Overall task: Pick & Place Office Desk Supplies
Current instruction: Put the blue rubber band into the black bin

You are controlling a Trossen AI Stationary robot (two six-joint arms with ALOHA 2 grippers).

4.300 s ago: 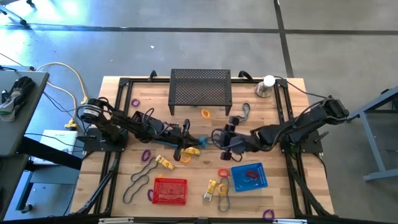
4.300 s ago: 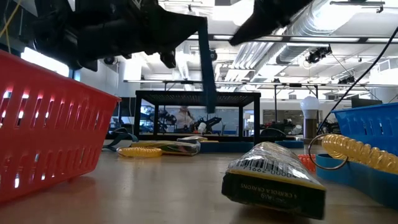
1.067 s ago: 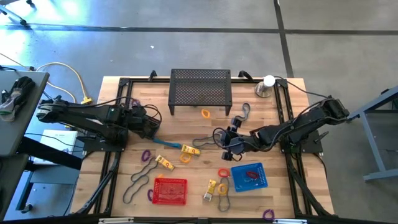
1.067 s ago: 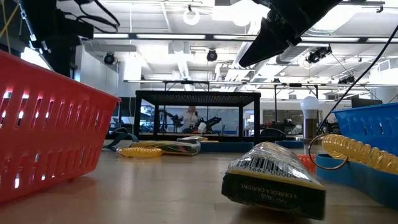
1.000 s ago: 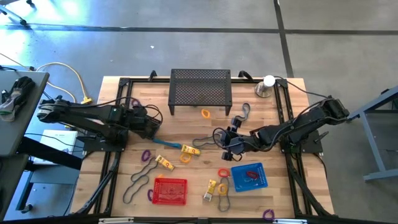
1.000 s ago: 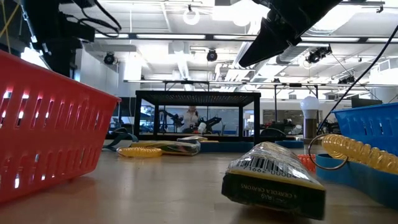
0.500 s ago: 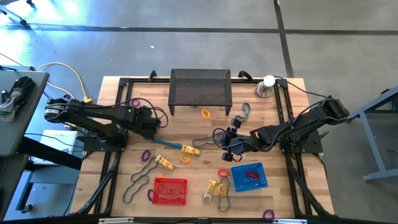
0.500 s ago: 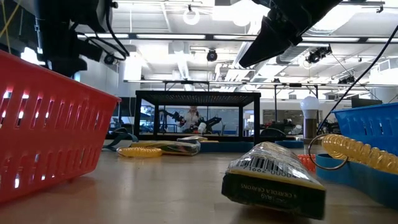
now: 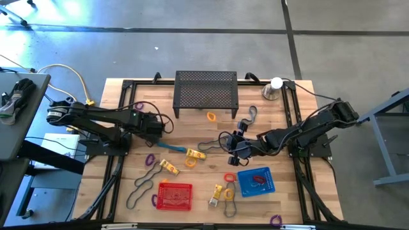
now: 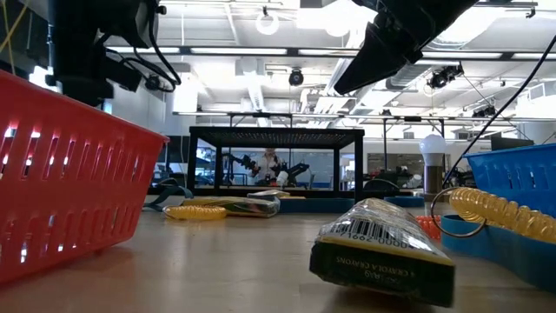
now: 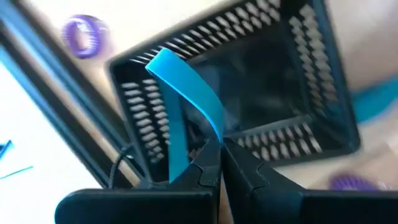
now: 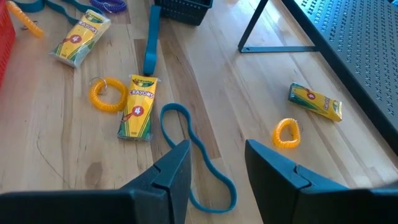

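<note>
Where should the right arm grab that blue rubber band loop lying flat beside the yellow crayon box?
Take the blue rubber band loop at its narrow waist, coming straight down. It lies flat, and there both strands probably run close enough to pinch together.

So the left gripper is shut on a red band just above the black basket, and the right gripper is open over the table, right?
Not quite: the band is teal, not red, as the left wrist view shows. The rest holds: the left gripper is shut on it just above the black basket, and the right gripper is open over the table.
</note>
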